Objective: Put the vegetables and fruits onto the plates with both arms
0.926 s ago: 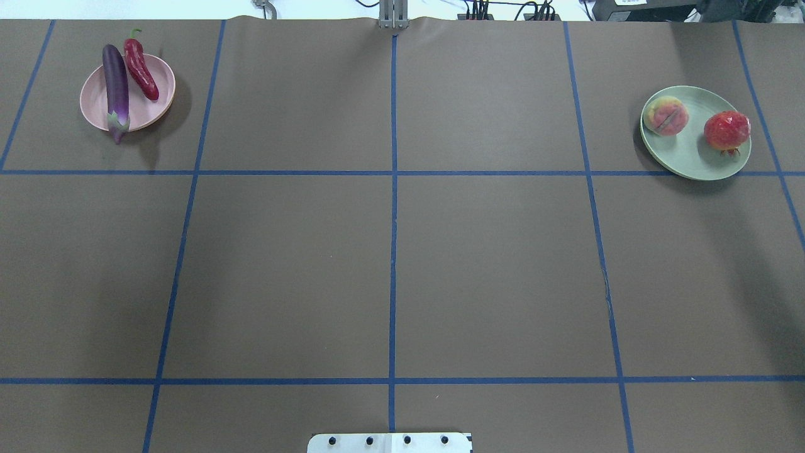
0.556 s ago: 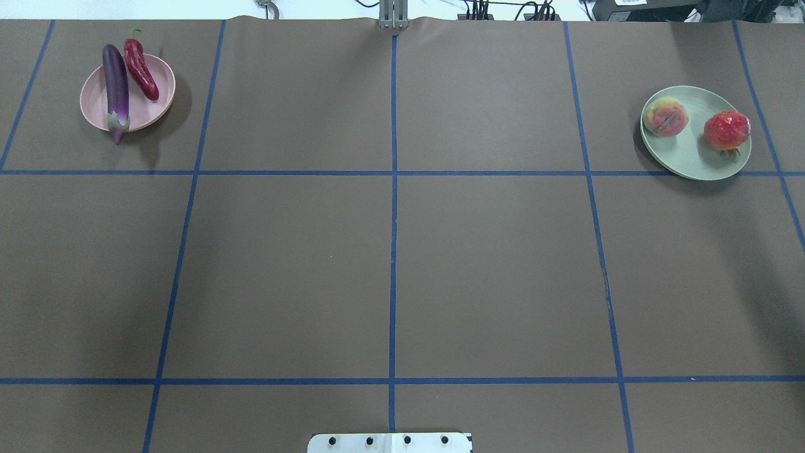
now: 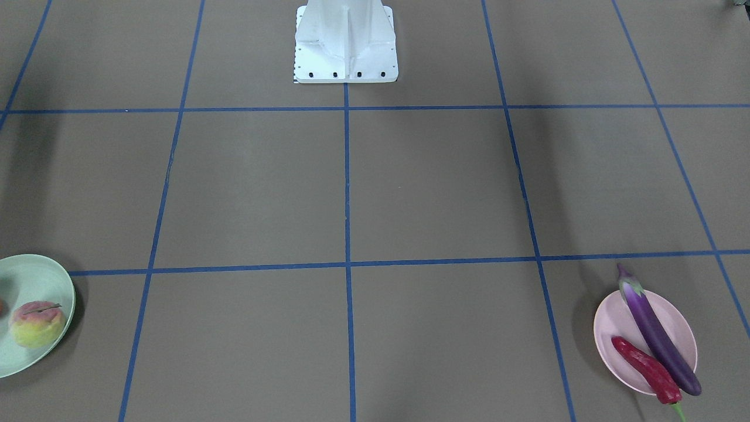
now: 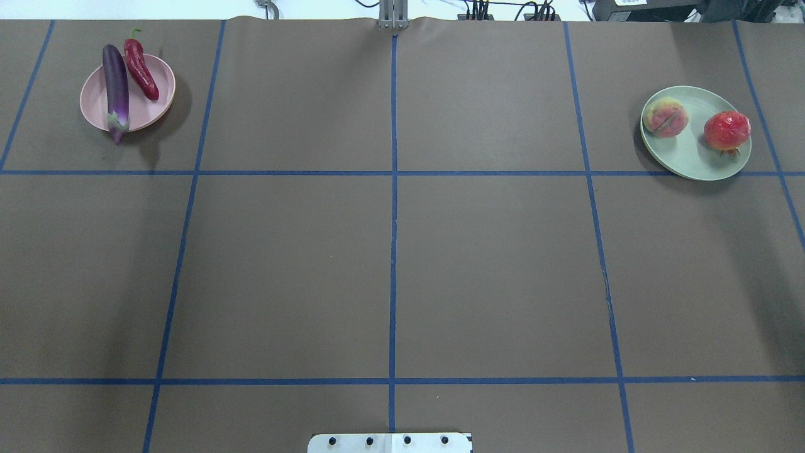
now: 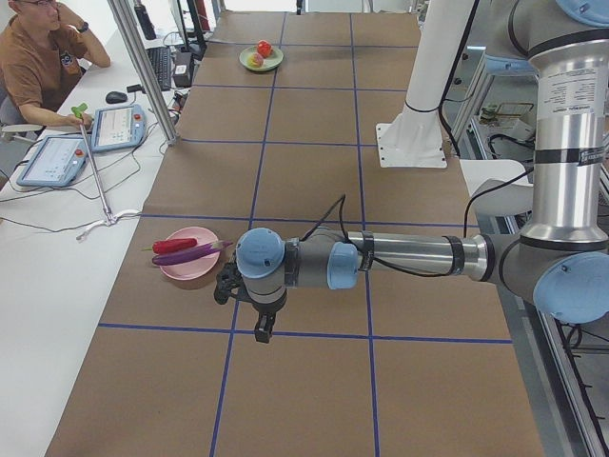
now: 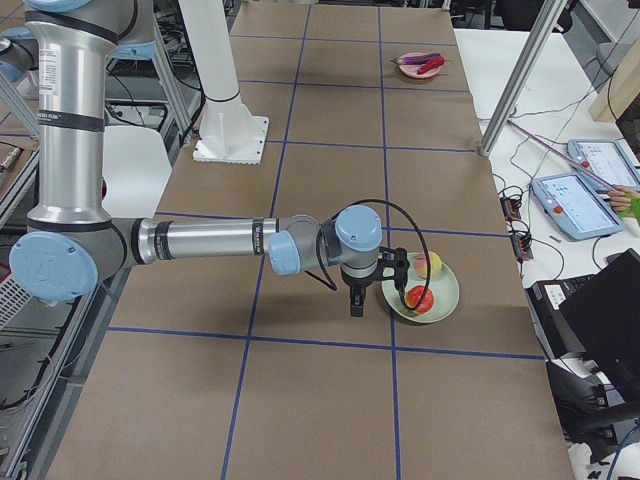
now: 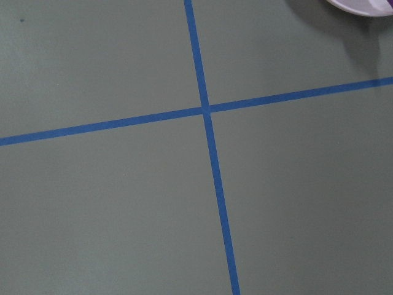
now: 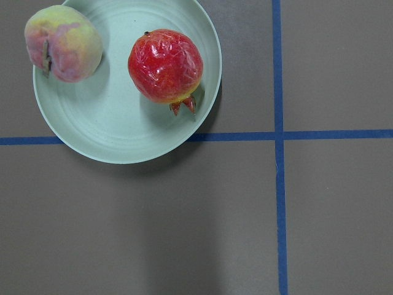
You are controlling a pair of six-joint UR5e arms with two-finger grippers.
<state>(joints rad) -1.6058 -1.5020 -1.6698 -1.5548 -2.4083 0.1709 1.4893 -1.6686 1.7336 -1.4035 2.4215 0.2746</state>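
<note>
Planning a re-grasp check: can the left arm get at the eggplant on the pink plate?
Probably yes. The left tool hangs beside the pink plate, nothing between them; the eggplant lies uncovered, chili alongside.

You have two plates on the tabletop (image 4: 490,270): one pink plate (image 4: 94,104) by the corner where the operators' edge meets the robot's left end, and one mint green plate (image 4: 688,157) by the corner at the operators' edge and the robot's right end. Count four toy foods, one of each kind: one purple eggplant (image 4: 116,85) and one red chili (image 4: 141,69) on the pink plate, one peach (image 4: 665,117) and one round red fruit (image 4: 727,131) on the green. That is two per plate. You will also count two arms, the left arm (image 5: 409,255) and the right arm (image 6: 200,240), and one white pedestal (image 3: 345,41) at the middle of the robot's edge.
</note>
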